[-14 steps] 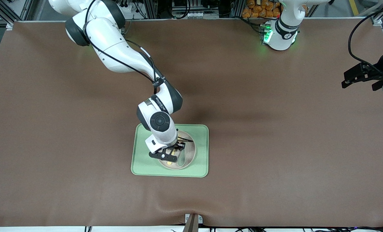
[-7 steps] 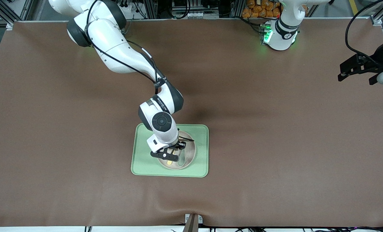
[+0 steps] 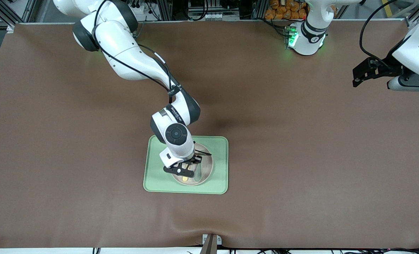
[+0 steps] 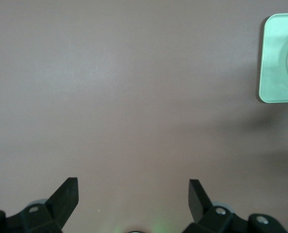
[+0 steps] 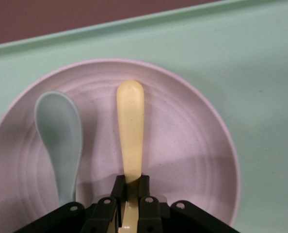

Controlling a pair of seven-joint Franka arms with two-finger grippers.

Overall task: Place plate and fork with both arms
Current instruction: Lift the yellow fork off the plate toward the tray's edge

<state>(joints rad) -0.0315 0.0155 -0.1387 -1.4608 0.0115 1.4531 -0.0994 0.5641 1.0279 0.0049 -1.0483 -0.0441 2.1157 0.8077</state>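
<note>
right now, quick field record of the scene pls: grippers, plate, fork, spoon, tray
right gripper: shut on the fork, low over the plate
left gripper: open, holding nothing, over bare table at the left arm's end, waiting
fork: yellow, lying on the plate
spoon: grey-green, on the plate beside the fork
plate: pale pink, on the tray
tray: light green, on the brown table

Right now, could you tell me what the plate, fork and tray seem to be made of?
Plate: likely plastic, pale pink, matte, faintly speckled, with moulded rings. Fork: likely yellow plastic, smooth with a soft sheen. Tray: light green, even matte surface, plastic or silicone.
</note>
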